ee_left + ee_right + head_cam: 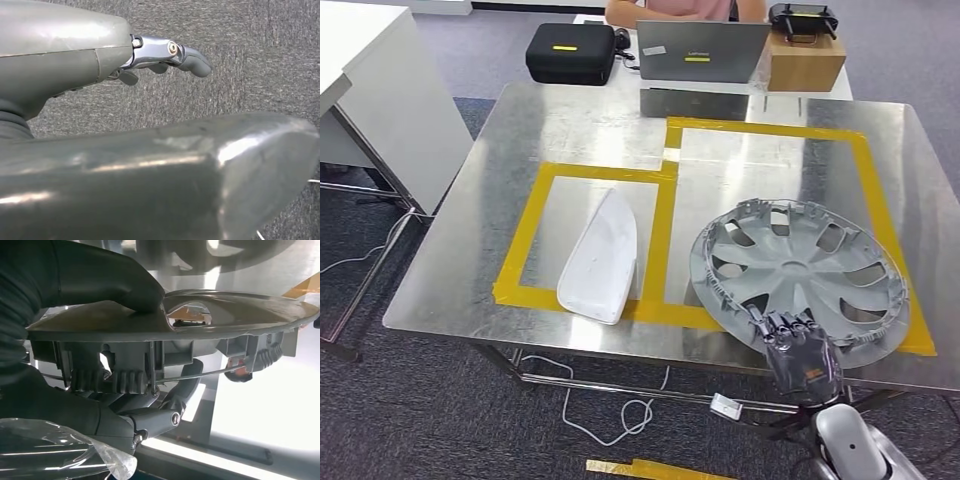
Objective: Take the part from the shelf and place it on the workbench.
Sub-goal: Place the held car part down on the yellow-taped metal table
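Note:
A grey wheel cover (797,272) lies over the right yellow-taped rectangle of the steel workbench (576,130), its near rim past the tape's front line. My right hand (801,352) grips that near rim, fingers curled over the top. In the right wrist view the thumb presses one face of the wheel cover (211,315) and the fingers (162,415) wrap the clipped edge on the other side. A white plastic part (601,256) rests in the left taped rectangle. My left hand (166,55) hangs over grey carpet, fingers partly curled, holding nothing.
A laptop (701,50), a black case (570,52) and a cardboard box (803,60) stand on a table at the workbench's far edge, where a person sits. A white cabinet (388,100) is on the left. Cables (622,410) lie on the floor under the bench.

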You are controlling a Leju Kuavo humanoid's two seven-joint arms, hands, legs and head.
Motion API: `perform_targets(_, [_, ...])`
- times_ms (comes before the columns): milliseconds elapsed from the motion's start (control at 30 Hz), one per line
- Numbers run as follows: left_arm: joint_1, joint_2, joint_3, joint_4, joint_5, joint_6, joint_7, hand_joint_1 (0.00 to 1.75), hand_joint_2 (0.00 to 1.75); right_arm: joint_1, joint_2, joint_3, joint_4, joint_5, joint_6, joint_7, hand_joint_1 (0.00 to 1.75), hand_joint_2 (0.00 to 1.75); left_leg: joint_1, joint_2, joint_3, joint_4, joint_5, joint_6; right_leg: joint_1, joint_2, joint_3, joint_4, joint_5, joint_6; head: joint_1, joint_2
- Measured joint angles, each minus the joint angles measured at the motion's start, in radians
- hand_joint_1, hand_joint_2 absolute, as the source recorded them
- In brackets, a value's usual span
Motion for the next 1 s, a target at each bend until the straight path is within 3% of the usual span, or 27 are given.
perform_targets(100, [-0.010, -0.011, 0.024, 0.000, -0.046, -0.022, -0.022, 0.00, 1.75, 0.004, 0.000, 0.003, 0.000, 0.000, -0.001, -0.001, 0.00, 0.00, 0.000, 0.000, 0.000, 0.000, 0.000, 0.000, 0.000, 0.000, 0.000, 0.000, 0.000, 0.000, 0.000, 0.000])
perform_targets(233, [-0.032, -0.033, 0.081, 0.000, -0.121, -0.056, -0.063, 0.00, 1.75, 0.005, 0.000, 0.006, 0.002, 0.000, -0.003, -0.006, 0.00, 0.00, 0.000, 0.000, 0.001, 0.000, 0.000, 0.000, 0.000, 0.000, 0.001, 0.000, 0.000, 0.000, 0.000, 0.000])
perform_targets(367, [-0.050, -0.053, 0.133, 0.000, -0.155, -0.081, -0.082, 0.00, 0.00, 0.006, 0.000, 0.008, 0.003, 0.000, -0.003, -0.009, 0.00, 0.00, 0.000, 0.000, 0.001, 0.000, 0.000, 0.000, 0.000, 0.000, 0.001, 0.000, 0.000, 0.000, 0.000, 0.000])
perform_targets(667, [-0.082, -0.079, 0.213, 0.000, -0.225, -0.097, -0.138, 0.00, 0.00, 0.006, 0.000, 0.009, 0.003, 0.000, -0.008, -0.011, 0.00, 0.00, 0.000, 0.000, 0.002, 0.000, 0.000, 0.000, 0.000, 0.000, 0.002, 0.000, 0.000, 0.000, 0.000, 0.000])
perform_targets(1000, [-0.094, -0.087, 0.238, 0.005, -0.244, -0.088, -0.150, 0.00, 0.00, 0.006, 0.000, 0.009, 0.003, 0.000, -0.015, -0.010, 0.00, 0.00, 0.000, 0.000, 0.003, 0.000, 0.000, 0.000, 0.000, 0.000, 0.003, 0.000, 0.000, 0.000, 0.000, 0.000])
